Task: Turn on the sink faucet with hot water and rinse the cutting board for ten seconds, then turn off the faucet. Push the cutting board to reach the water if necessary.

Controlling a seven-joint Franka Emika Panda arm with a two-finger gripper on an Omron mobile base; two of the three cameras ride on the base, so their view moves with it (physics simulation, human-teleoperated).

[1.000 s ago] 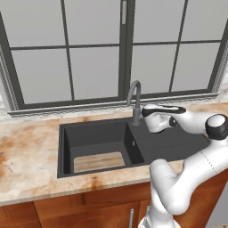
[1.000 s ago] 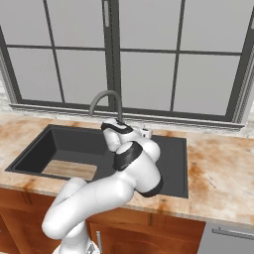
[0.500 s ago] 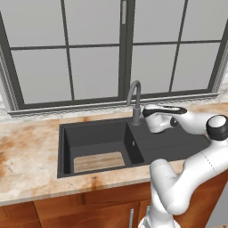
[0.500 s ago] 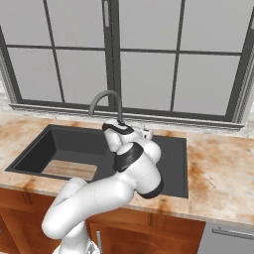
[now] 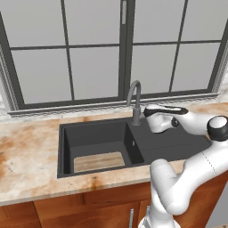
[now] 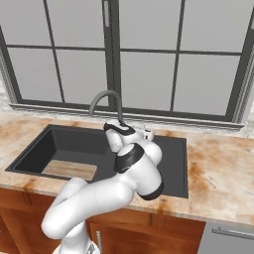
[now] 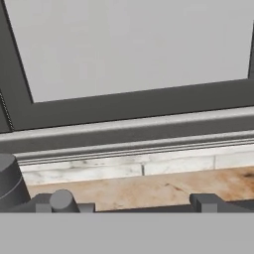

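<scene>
Board (image 5: 98,160) in sink (image 5: 67,133) basin — dry.

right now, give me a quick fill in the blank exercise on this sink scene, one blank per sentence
1. The cutting board lies flat in the sink's ______.
2. From the spout of the sink faucet, ______ water is running.
3. The gripper hovers beside the faucet's ______.
4. Behind the sink stands a large ______.

Missing words: basin; no; base; window
</scene>
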